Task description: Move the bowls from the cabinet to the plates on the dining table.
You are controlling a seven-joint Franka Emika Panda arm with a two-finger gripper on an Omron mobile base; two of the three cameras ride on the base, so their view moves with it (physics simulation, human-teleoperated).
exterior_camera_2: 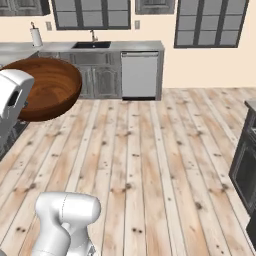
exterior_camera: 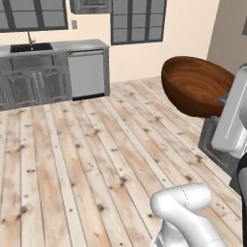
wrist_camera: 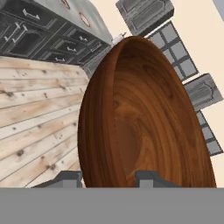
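Deep wooden bowl in transit, mid-kitchen

The two-finger gripper pinches the rim of the glossy, deep, dark reddish-brown wooden bowl, one finger inside and one outside, carrying it tilted above the plank floor. Two red-rimmed plates wait on the marbled island; delivery remains, and the second bowl after.

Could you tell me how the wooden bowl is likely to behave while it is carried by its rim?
The wooden bowl looks rigid, so it should keep its shape. Its glossy finish may be slippery. The end effector grips only the rim, so the deep bowl could swing.
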